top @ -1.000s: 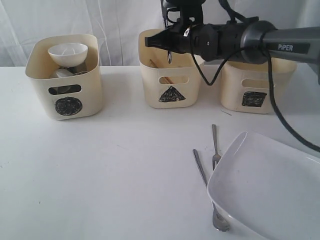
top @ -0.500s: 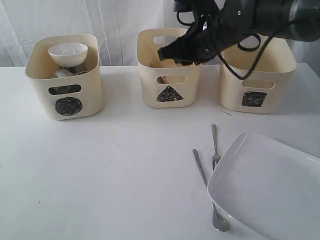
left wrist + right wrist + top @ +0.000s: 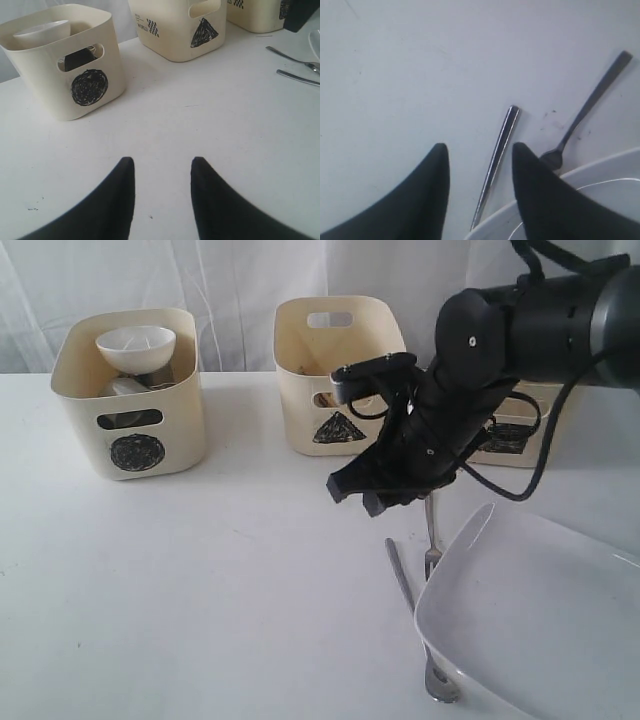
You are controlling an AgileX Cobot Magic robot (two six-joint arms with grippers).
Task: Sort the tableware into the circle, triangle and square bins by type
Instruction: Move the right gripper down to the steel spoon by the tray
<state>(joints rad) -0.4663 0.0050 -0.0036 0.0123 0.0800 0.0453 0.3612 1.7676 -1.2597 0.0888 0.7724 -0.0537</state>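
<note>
My right gripper (image 3: 355, 497) hangs open and empty well above the table in front of the triangle bin (image 3: 340, 390). In the right wrist view its jaws (image 3: 480, 147) straddle the handle of a long steel utensil (image 3: 497, 160). A fork (image 3: 585, 122) lies beside that, its tines at the rim of the large white plate (image 3: 540, 620). The same two pieces, the fork (image 3: 430, 525) and the long utensil (image 3: 405, 585), lie left of the plate. The circle bin (image 3: 130, 440) holds a white bowl (image 3: 136, 345) on top of other pieces. The square bin (image 3: 510, 435) is half hidden behind the right arm. My left gripper (image 3: 162, 162) is open over bare table.
The three bins stand in a row along the back of the white table, in front of a white curtain. The plate fills the front right corner and runs out of view. The right arm's cable loops in front of the square bin.
The right arm swung from above the triangle bin down and forward toward the fork and the long utensil. The steel piece it held over that bin is gone from its jaws, which have opened. The left gripper is unchanged.
</note>
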